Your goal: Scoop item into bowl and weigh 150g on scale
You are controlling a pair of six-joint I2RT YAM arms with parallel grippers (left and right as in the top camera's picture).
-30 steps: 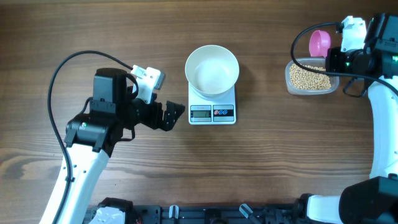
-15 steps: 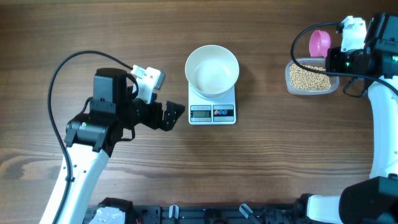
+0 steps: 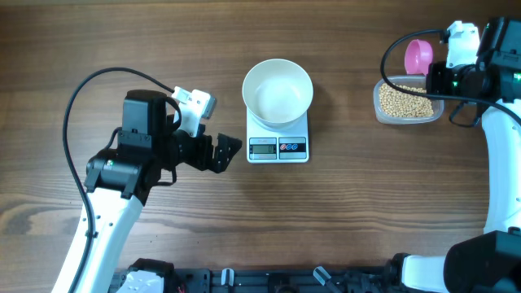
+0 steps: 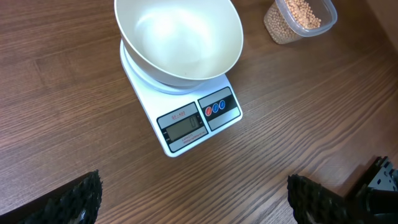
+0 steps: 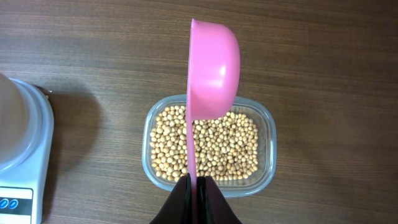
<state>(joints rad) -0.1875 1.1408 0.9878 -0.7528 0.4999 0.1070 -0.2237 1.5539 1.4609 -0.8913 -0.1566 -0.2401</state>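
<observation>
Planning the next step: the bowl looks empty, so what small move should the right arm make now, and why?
Probably lower the pink scoop into the beans and dig. It hangs edge-on and empty above the tub, clamped in the right jaws, while the bowl on the scale holds nothing.

Bright, even light and sharp focus, with a soft shadow beside the scale (image 5: 31, 174).

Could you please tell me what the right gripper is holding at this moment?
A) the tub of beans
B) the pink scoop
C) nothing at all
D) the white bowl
B: the right gripper is shut on the handle of the pink scoop, while the bowl sits on the scale.
</observation>
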